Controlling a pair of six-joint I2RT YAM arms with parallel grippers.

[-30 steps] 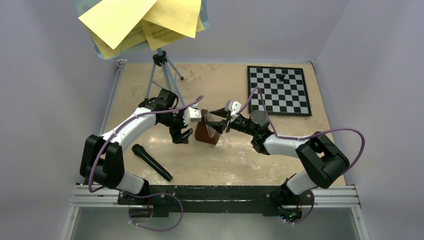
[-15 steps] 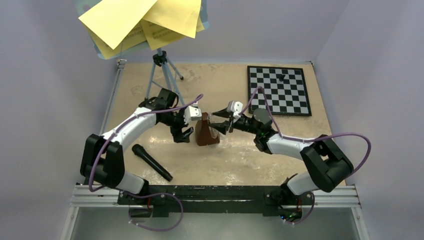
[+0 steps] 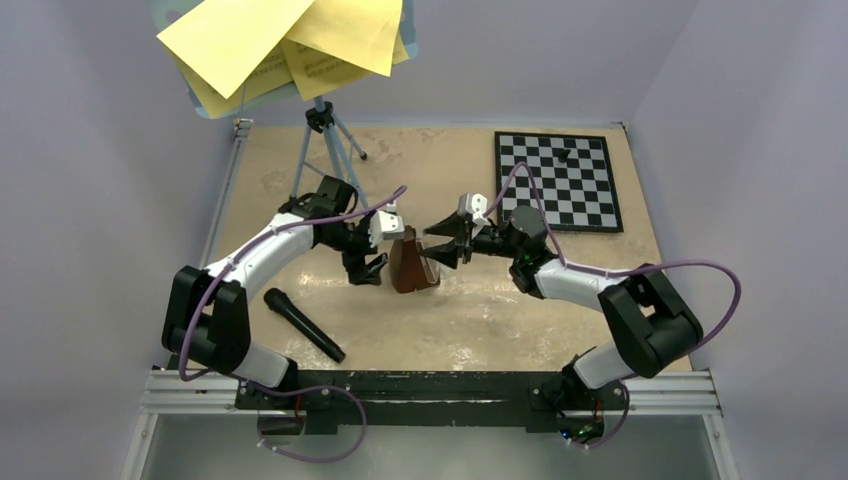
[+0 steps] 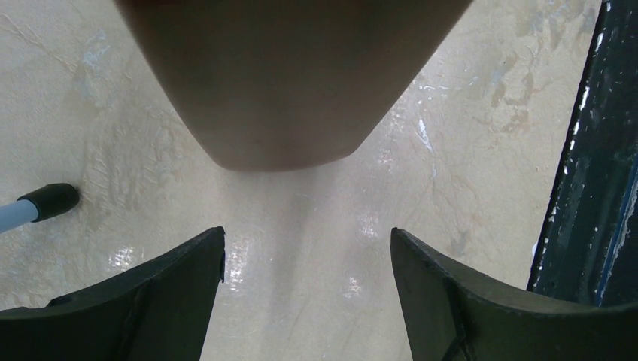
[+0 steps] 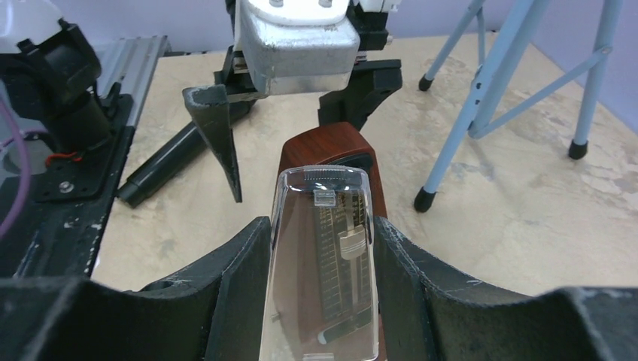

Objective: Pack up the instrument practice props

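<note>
The brown pyramid-shaped metronome (image 3: 406, 264) stands mid-table between both arms. My right gripper (image 3: 438, 245) is shut on its clear front cover (image 5: 325, 263), one finger against each side, and the pendulum shows through the cover. My left gripper (image 3: 385, 252) hangs open on the metronome's other side; in the left wrist view only bare tabletop lies between its fingers, with the brown body (image 4: 293, 83) just beyond. The light-blue tripod music stand (image 3: 325, 150) stands at the back left. Its tray (image 3: 200, 100) carries yellow sheet-music pages (image 3: 270, 40).
A black microphone (image 3: 303, 324) lies near the front left, close to the left arm. The chessboard (image 3: 557, 180) with a dark piece (image 3: 566, 155) lies at the back right. Tripod legs (image 5: 489, 83) stand just behind the metronome. A black rail (image 3: 430, 385) runs along the near edge.
My right gripper has barely shifted with the clear cover, and the metronome stands in about the same place. The left arm has barely moved.
</note>
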